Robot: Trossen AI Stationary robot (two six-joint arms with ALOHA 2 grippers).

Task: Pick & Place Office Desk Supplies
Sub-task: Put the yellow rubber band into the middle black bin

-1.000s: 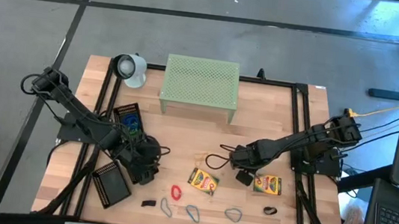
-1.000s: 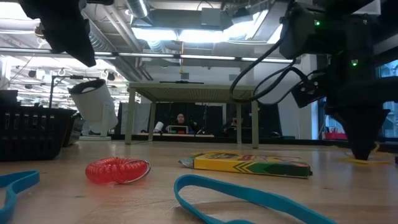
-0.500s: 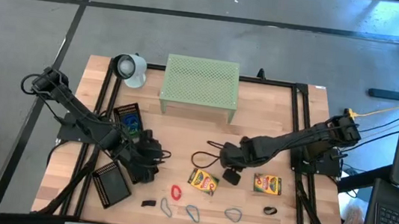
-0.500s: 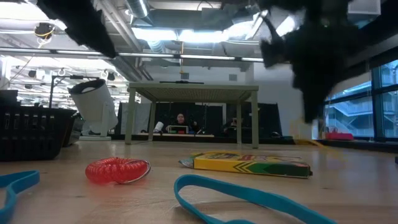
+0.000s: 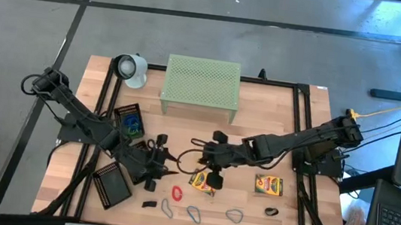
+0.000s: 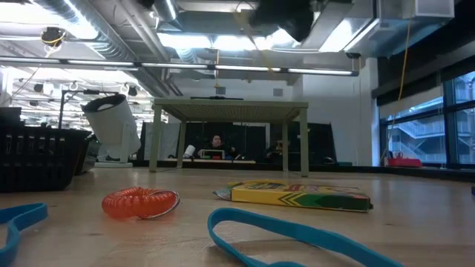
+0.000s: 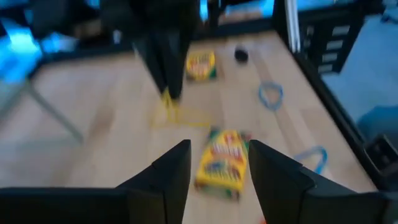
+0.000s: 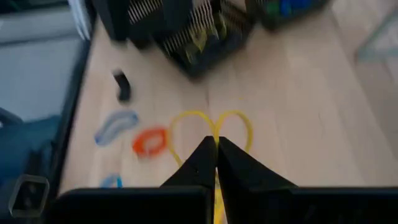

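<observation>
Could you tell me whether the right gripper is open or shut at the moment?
Shut: in its wrist view the right gripper pinches a yellow rubber band, whose loop hangs above the table.

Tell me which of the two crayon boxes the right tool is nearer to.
The crayon box lying mid-table, right beside the right tool. The other crayon box sits apart, nearer the table's right rail.

We are seeing a yellow rubber band [image 8: 211,130] looping from the right pincer's [image 8: 216,163] dark tips, an orange-red coil [image 8: 149,140] and a blue band [image 8: 115,126] beside it, pale wood tabletop [image 8: 298,112] beneath, and a yellow-green crayon box [image 7: 225,160] ahead of the left pincer [image 7: 219,177].
</observation>
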